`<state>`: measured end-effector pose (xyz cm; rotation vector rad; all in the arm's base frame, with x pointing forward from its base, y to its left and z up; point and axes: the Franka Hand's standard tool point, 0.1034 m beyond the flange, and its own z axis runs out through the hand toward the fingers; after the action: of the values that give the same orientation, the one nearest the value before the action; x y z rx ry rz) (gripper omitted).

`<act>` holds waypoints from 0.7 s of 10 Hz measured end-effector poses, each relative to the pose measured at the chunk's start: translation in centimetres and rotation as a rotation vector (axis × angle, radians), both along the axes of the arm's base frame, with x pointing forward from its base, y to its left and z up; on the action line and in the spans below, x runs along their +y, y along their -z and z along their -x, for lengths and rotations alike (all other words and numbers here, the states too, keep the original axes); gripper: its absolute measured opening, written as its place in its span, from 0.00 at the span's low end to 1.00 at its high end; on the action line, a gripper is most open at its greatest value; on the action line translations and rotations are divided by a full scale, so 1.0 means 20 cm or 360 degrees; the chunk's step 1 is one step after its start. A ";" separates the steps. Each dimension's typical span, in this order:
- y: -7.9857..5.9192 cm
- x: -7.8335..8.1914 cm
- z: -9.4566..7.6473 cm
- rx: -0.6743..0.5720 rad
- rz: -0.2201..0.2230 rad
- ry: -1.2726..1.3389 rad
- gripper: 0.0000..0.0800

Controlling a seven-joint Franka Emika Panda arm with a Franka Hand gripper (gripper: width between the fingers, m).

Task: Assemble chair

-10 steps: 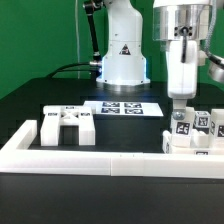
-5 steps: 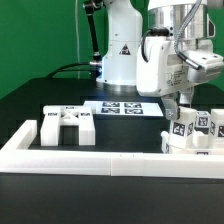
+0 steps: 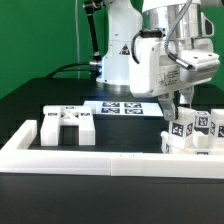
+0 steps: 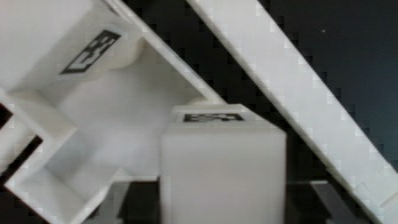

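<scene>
White arm (image 3: 150,60) bent low, wrist tilted, pincer (image 3: 178,108) pointing down, fingers (image 4: 121,205) apart

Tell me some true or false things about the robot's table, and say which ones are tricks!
1. The hand hangs above the bracket-like piece. False: it is over the tagged posts at the exterior view's right.
2. The marker board lies flat on the table. True.
3. The table is red. False: it is black.
4. The bracket-like piece sits at the exterior view's left. True.
</scene>
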<state>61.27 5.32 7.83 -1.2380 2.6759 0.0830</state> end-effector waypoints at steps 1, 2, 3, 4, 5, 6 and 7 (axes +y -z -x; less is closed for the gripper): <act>0.00 0.00 0.00 -0.0004 0.0005 -0.0032 0.48; 0.00 0.00 0.00 -0.0009 0.0012 -0.0073 0.65; 0.00 -0.01 0.00 -0.0027 0.0030 -0.0192 0.65; 0.00 -0.01 -0.01 -0.0051 0.0059 -0.0371 0.78; 0.00 0.00 -0.01 -0.0073 0.0084 -0.0533 0.80; 0.00 0.01 -0.01 -0.0093 0.0105 -0.0595 0.80; 0.00 0.00 -0.01 -0.0112 0.0129 -0.0741 0.81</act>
<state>61.46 5.30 7.90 -1.8285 2.3003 -0.0040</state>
